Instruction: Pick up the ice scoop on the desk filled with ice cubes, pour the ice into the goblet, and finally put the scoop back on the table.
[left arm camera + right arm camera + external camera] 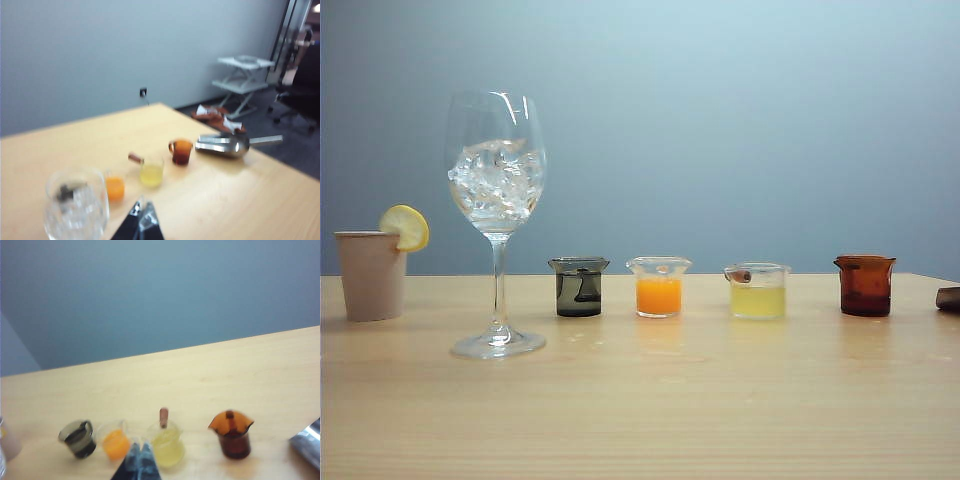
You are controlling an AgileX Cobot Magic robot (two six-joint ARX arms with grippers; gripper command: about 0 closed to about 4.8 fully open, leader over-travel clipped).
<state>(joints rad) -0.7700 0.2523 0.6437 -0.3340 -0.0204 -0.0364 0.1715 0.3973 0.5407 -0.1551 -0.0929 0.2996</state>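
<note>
No readable writing anywhere. Goblet holds ice cubes; scoop lies on the tabletop beyond four beakers — left hand and right hand both pressed together, empty.

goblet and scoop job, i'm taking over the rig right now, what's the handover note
Left hand: shut, empty, raised above the table near the goblet.
Right hand: shut, empty, raised above the row of small beakers.
Goblet: upright on the table, left of the beakers, with the ice in its bowl.
Scoop: lying on the table past the brown beaker, nothing holding it; no ice visible in it.
Done: ice poured, scoop set back down.
Left: nothing apparent beyond parking both arms.
</note>
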